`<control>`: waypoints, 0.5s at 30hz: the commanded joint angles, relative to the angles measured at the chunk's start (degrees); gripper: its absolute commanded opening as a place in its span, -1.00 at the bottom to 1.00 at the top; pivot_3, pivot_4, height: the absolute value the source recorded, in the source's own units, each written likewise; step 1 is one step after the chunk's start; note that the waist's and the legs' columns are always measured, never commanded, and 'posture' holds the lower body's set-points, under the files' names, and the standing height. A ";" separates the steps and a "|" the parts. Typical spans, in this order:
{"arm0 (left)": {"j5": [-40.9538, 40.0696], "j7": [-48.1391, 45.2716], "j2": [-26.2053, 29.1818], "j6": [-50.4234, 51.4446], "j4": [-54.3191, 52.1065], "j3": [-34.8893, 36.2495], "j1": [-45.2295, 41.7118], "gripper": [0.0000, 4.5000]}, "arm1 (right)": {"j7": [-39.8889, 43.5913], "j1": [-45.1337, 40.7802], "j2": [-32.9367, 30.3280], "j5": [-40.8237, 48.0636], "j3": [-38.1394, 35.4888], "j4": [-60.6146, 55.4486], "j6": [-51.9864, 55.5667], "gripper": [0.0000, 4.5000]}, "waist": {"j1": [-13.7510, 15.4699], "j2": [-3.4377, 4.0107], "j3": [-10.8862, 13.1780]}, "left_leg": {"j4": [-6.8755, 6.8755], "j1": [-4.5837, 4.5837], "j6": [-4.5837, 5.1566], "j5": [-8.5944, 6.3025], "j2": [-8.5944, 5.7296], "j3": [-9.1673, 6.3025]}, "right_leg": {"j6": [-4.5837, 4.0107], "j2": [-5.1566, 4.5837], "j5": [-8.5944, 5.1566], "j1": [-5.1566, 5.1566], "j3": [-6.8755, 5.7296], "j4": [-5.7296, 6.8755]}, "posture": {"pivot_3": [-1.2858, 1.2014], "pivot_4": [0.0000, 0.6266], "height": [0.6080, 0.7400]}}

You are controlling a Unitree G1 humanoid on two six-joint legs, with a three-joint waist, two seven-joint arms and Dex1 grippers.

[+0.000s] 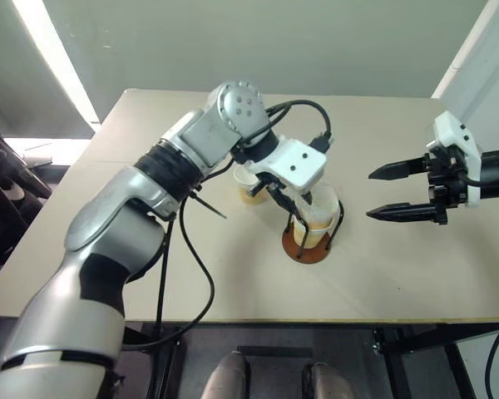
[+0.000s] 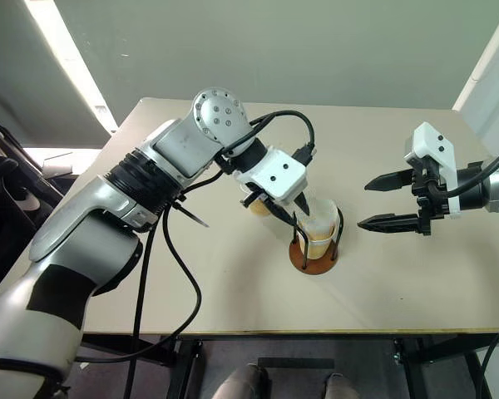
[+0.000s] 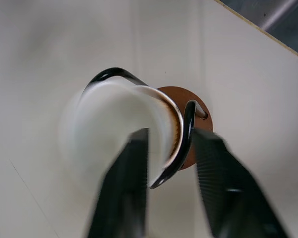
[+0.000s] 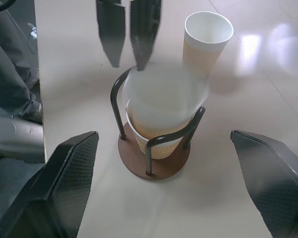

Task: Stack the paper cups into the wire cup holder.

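**Two cups in the wire holder, one on the table**

Just right of centre in the head view, we see the left gripper [image 2: 289,214] angled down over the wire cup holder [image 2: 313,253], a reddish-brown round disc base with thin black upright wire loops. Its two black fingers [image 3: 123,193] stand partly apart, one on each side of the rim of the top tan-yellow, white-rimmed tapered paper cup [image 4: 164,94], which is blurred; we cannot tell whether they grip it. That cup sits inside another paper cup [image 4: 159,144] in the holder. A third paper cup [image 4: 206,39] stands upright on the beige table [image 2: 399,283], just behind the holder. At the right of the frame, the right gripper [image 2: 387,201] hangs wide open, holding nothing, apart from the holder.
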 commanded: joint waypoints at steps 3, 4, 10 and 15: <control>2.24 -1.92 -1.80 -2.00 1.65 4.62 -0.63 0.56 | 0.33 -1.14 -1.37 0.99 -1.48 -1.21 0.04 0.97 | 0.00 0.00 0.00 | 0.00 0.00 0.01 -0.01 0.00 0.01 | 0.00 0.00 0.00 0.00 0.00 0.01 | 0.03 -0.52 1.00; 2.59 -1.82 -2.44 -1.80 2.36 5.94 -1.00 0.70 | 0.32 -1.20 -1.34 0.93 -1.42 -1.13 0.00 0.97 | 0.00 0.00 0.00 | 0.00 0.00 0.02 -0.01 0.00 0.00 | 0.00 0.00 0.00 0.00 0.00 0.01 | 0.03 -0.52 1.00; 5.50 0.60 -1.55 -1.29 4.22 13.36 -1.87 0.98 | -0.14 -2.18 -0.55 1.05 -1.53 -0.70 -0.18 0.97 | -0.03 0.01 0.00 | 0.00 -0.01 0.05 -0.05 0.00 0.08 | 0.02 -0.01 -0.01 -0.03 0.02 -0.01 | 0.03 -0.52 1.00; 14.23 5.69 4.25 -5.59 3.62 14.47 1.66 0.98 | -0.92 -3.70 1.22 2.94 -1.05 -1.33 2.02 0.97 | -0.78 0.07 -0.03 | -0.03 0.05 0.06 -0.06 0.05 0.13 | 0.05 0.05 -0.05 -0.09 0.05 0.01 | 0.03 -0.52 1.00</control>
